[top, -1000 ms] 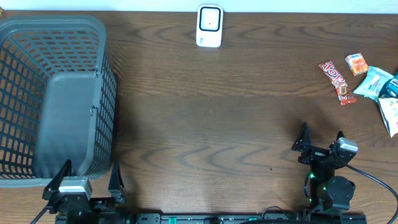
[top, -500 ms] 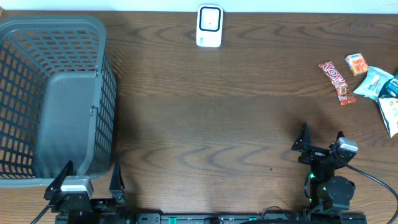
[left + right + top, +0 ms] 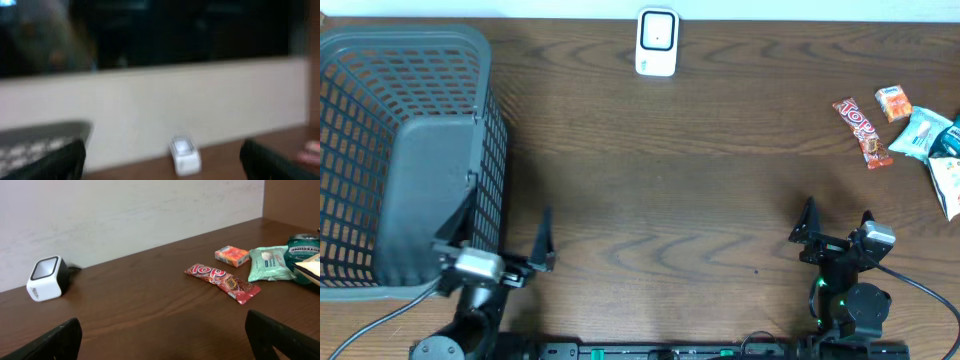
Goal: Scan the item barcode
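The white barcode scanner stands at the table's far edge, also in the right wrist view and blurred in the left wrist view. Several snack items lie at the far right: a red candy bar, a small orange pack and a teal pack. My left gripper is open and empty beside the basket's near right corner. My right gripper is open and empty near the front edge, well short of the items.
A large grey mesh basket fills the left side of the table; its rim shows in the left wrist view. More packets lie at the right edge. A pale wall runs behind the table.
My left arm has lifted from the near edge and swung forward and right, next to the basket's corner; its camera view is motion-blurred. The right arm has not moved.
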Robot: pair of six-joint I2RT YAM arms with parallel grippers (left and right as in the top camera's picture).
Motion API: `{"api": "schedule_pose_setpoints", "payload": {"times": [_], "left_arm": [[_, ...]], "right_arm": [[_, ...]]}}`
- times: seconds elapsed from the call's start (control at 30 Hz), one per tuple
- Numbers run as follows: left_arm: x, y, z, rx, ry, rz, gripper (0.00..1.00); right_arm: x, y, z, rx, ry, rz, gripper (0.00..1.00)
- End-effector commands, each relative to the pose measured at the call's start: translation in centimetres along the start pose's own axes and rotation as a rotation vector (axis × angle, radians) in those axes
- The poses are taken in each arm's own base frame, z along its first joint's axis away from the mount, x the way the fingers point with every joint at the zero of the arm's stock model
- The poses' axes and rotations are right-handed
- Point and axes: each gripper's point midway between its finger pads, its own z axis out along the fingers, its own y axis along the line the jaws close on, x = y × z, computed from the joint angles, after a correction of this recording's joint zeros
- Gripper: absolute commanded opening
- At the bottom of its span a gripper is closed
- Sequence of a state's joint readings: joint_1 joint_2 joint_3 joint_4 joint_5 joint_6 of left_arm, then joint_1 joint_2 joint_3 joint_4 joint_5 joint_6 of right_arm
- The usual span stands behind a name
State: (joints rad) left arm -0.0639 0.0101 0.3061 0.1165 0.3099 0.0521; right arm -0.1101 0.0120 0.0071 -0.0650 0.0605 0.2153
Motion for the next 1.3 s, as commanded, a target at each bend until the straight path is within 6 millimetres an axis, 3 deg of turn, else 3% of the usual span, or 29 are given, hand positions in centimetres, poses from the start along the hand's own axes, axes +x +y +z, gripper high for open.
{"api": "schedule_pose_setpoints", "payload": {"times": [0.0,0.17,0.23,0.27,0.33,0.43,0.83,1.13,1.27], "left_arm": [[-0.3,-3.2,-0.3,0.189,-0.039,0.008,0.98],[0.4,-4.9,-0.7,0.286,-0.007,-0.002,0.98],[2.5,-5.0,-0.8,0.29,0.08,-0.04,0.98],[5.8,-4.4,-1.1,0.248,0.219,-0.093,0.98],[9.1,-3.4,-1.7,0.173,0.349,-0.129,0.98],[11.7,-1.9,-2.3,0.07,0.445,-0.138,0.98],[14.3,4.6,-4.4,-0.322,0.557,-0.054,0.98],[15.2,7.3,-6.3,-0.493,0.618,-0.002,0.98],[13.9,7.0,-5.2,-0.462,0.55,-0.014,0.98]], "right_arm": [[0.0,-0.2,0.0,0.01,-0.004,-0.014,0.99],[0.0,-0.2,0.0,0.01,-0.004,-0.014,0.99],[0.0,-0.2,0.0,0.01,-0.004,-0.014,0.99],[0.0,-0.2,0.0,0.01,-0.004,-0.014,0.99],[0.0,-0.2,0.0,0.01,-0.005,-0.014,0.99],[0.0,-0.2,0.0,0.01,-0.004,-0.014,0.99],[0.0,-0.2,0.0,0.01,-0.004,-0.014,0.99],[0.0,-0.2,0.0,0.01,-0.004,-0.014,0.99],[0.0,-0.2,0.0,0.01,-0.004,-0.014,0.99]]}}
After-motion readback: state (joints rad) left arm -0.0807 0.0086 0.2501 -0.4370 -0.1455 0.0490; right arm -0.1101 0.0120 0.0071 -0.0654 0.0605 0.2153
